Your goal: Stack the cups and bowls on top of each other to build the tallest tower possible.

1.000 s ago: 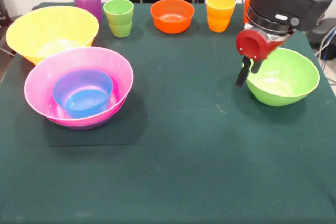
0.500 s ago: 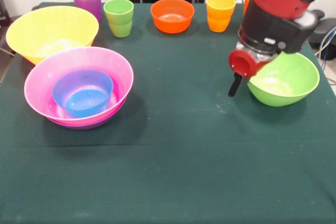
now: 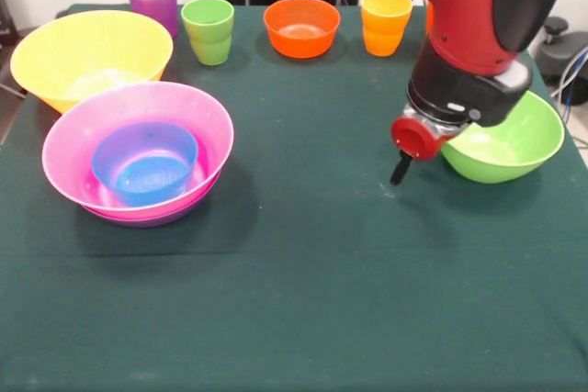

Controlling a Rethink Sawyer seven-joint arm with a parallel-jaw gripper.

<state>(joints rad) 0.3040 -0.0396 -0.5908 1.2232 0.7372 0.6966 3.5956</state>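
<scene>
The gripper hangs beside the light green bowl, apparently straddling its rim; its grip cannot be judged.

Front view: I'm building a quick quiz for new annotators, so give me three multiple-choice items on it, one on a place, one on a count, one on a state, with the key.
1. Where is the blue bowl?
A. Inside the pink bowl
B. Inside the yellow bowl
C. Alone on the cloth

2. How many cups stand fully in view along the table's far edge?
A. One
B. Three
C. Six

3. What lies in the yellow bowl?
A. A cup
B. The orange bowl
C. Nothing

Key:
1 A: the blue bowl sits within the pink bowl.
2 B: purple cup, light green cup, yellow-orange cup.
3 C: the yellow bowl shows only its bare inside.

The end effector hangs beside the light green bowl.
</scene>
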